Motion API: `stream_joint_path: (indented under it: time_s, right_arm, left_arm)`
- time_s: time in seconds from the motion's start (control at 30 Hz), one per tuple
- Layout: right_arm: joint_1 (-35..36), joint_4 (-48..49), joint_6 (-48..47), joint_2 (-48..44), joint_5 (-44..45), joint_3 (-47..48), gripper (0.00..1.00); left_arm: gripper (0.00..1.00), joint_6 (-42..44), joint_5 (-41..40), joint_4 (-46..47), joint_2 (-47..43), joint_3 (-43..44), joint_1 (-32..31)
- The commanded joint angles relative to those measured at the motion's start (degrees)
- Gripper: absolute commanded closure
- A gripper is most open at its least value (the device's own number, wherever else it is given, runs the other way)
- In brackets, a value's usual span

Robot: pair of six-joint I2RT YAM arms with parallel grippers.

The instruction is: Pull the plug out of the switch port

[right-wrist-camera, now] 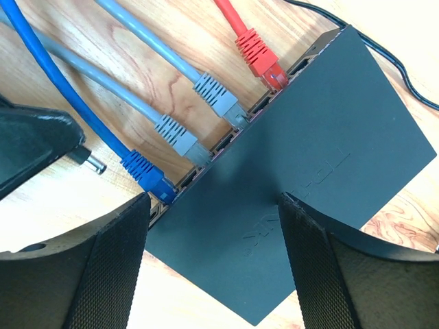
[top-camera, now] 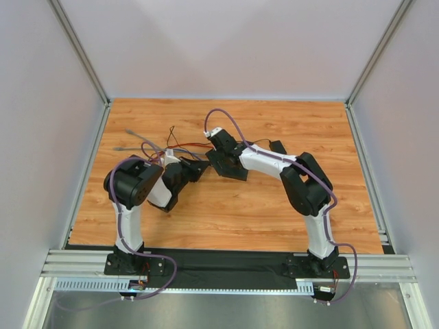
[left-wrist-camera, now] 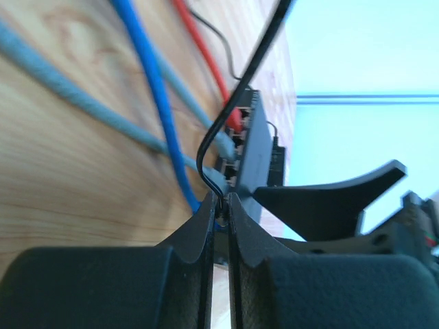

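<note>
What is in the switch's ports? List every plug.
In the switch: blue plug, near grey plug, far grey plug, red plug. The black barrel plug is out, held by the left gripper. A finger of the right gripper covers the row's near end.

My left gripper [top-camera: 197,169] and right gripper [top-camera: 221,159] meet at the switch [top-camera: 233,170], cables [top-camera: 146,145] trailing off to the left.

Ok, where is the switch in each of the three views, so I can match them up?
Top external: the switch lies flat near the centre of the table.
Left wrist: switch edge-on at centre right, ports facing left.
Right wrist: switch fills centre and right, ports on its upper-left edge.
Shared landmark: the red cable plugged into its end port.
</note>
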Motion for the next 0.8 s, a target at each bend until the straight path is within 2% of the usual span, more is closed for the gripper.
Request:
stream_joint_path:
  time_s: [0.0, 0.2, 0.3, 0.33, 0.37, 0.5, 0.57, 0.67, 0.77]
  right_arm:
    - [-1.33, -4.73, -1.50, 0.82, -1.16, -3.44, 0.23]
    - [-1.59, -1.47, 0.42, -0.06, -3.45, -4.15, 0.22]
    - [-2.47, -0.68, 1.57, -0.33, -4.68, -4.50, 0.22]
    - [-3.17, -0.42, 1.92, -0.50, -5.20, -4.67, 0.22]
    - [-3.43, -0.24, 2.28, -0.59, -6.08, -4.94, 0.22]
    - [-4.40, 0.46, 3.07, -1.03, -7.66, -5.38, 0.22]
    - [-4.40, 0.81, 3.51, -1.29, -8.54, -5.29, 0.22]
    - [-4.40, 2.66, 4.65, -2.08, -10.64, -5.82, 0.22]
    - [-4.40, 5.46, 5.97, -3.66, -11.62, -7.13, 0.22]
  left_arm:
    - [1.00, 5.73, -0.23, 1.26, -4.91, -0.78, -0.17]
    - [1.00, 14.95, -0.23, -7.70, -17.64, -2.62, -0.26]
    - [1.00, 23.46, -1.72, -21.91, -29.05, -0.18, -0.26]
    - [1.00, 25.75, -2.51, -32.04, -34.65, 1.05, -0.26]
    - [1.00, 30.65, -3.82, -36.41, -37.15, 2.37, -0.26]
    - [1.00, 38.86, -8.22, -55.38, -48.31, 8.09, 0.62]
    - [1.00, 41.84, -7.53, -59.99, -50.00, 10.63, 2.89]
    - [1.00, 43.88, -1.38, -64.57, -50.44, 13.18, 6.94]
    - [1.00, 46.69, -1.02, -68.44, -51.05, 14.43, 8.18]
